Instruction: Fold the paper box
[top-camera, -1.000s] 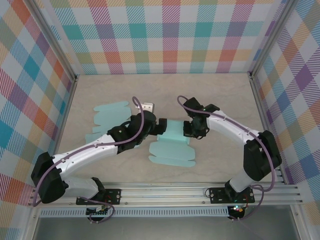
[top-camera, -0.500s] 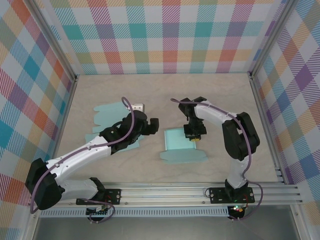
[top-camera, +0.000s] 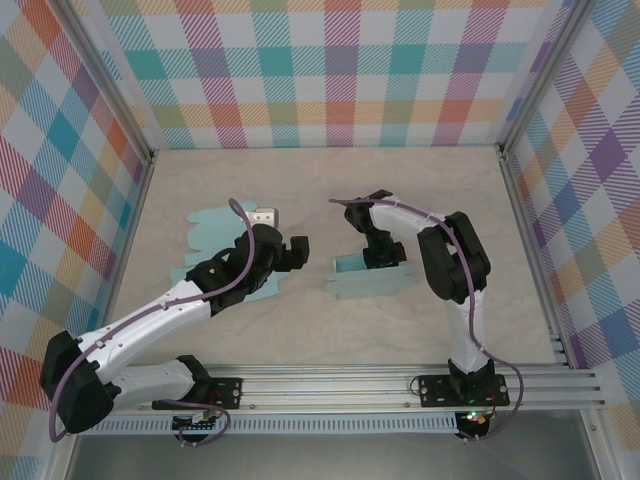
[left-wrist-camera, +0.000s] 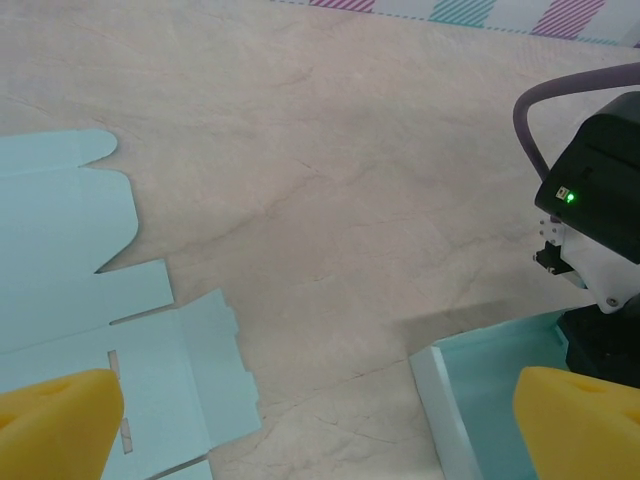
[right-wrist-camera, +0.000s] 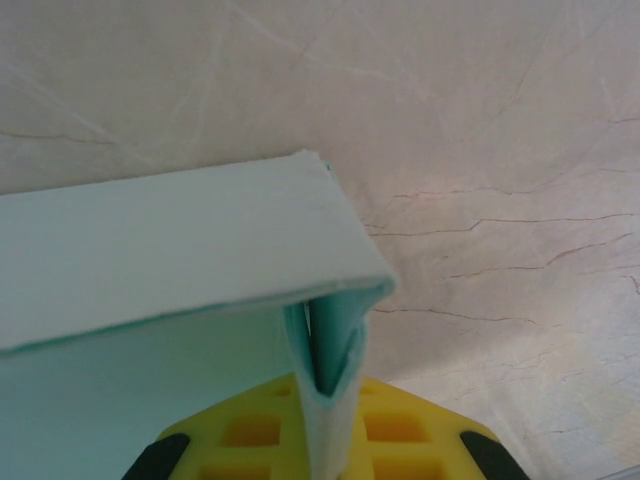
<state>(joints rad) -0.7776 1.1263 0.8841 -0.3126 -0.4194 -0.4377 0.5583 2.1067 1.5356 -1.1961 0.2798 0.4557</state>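
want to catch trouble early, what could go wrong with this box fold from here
1. The right hand pinches only a thin doubled edge of the paper box; the edge could slip out or tear.
2. The left hand is open and off the box, so the box may slide instead of folding.

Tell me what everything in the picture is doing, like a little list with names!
table: pale and marbled, everything sits on it
paper box: teal, partly folded, one side standing up
flat sheet: teal, unfolded, lying at the left
left gripper: open, holding nothing, between the flat sheet and the paper box
right gripper: shut on a folded edge of the paper box
job: box not finished yet
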